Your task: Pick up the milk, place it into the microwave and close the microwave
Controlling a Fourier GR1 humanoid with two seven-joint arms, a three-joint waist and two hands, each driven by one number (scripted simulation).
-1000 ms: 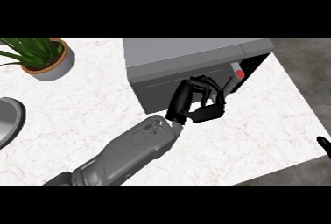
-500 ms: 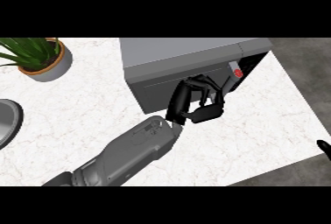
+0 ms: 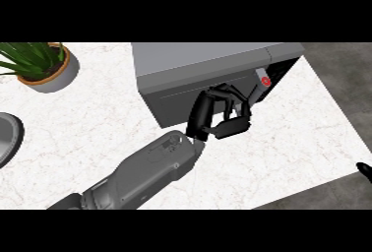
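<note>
In the head view, the white marbled surface (image 3: 87,128) carries a grey box-shaped microwave (image 3: 196,74) at about one o'clock, with a dark control strip and a door handle with a red round end near its right end. A grey forearm rises from seven o'clock and ends in the black left hand (image 3: 218,113), which lies against the microwave's grey front panel; its fingers (image 3: 231,96) are curled, reaching up towards the door handle beside the dark control strip. Whether they still grip the milk I cannot tell, because the milk shows nowhere on the surface and, if it is present, the hand or the microwave hides it; my guess is that it is already inside. The door looks closed, so drawing the hand back seems to be what remains. A green potted plant in a grey round pot (image 3: 42,66) stands at ten o'clock, and the rim of a grey metal bowl (image 3: 9,140) shows at nine o'clock. The right hand (image 3: 364,172) shows only as a black tip at the four o'clock edge, its fingers unreadable. Compared with half a second ago, the hand holds nearly the same place and pose at the microwave's front, and the view has shifted only slightly.
</note>
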